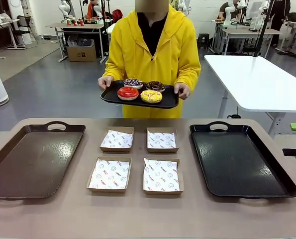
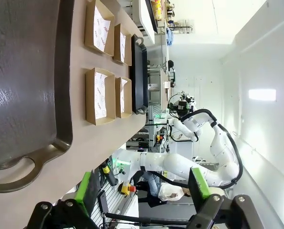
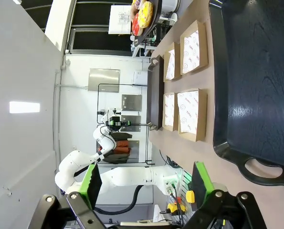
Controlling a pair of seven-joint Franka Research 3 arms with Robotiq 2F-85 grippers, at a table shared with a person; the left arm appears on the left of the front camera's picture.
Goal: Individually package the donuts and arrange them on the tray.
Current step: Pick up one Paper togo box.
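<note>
1. The left tool [image 2: 142, 183] hangs released and empty, jaws wide apart, off the left end of the surface [image 1: 138, 214].
2. A brown tray [image 1: 18, 164] lies flat at the surface's left edge.
3. Four paper-lined cardboard boxes [image 1: 109, 174] sit in two rows at the middle of the surface.
4. The four donuts [image 1: 128, 92] rest on a small black tray [image 1: 110, 95], which a person's hands [image 1: 105, 81] hold beyond the far edge.
5. A black tray [image 1: 237, 159] lies at the right edge.
6. The right tool [image 3: 146, 179] hangs released and empty, off the right end.

Red donut [image 1: 128, 92]: glossy glaze. Right tray [image 1: 237, 164]: black plastic, faintly pebbled, shiny. Left tray [image 1: 33, 159]: brown plastic, dull sheen. Boxes [image 1: 111, 159]: matt brown cardboard, printed white paper liners. Tabletop [image 1: 138, 214]: smooth, matt
</note>
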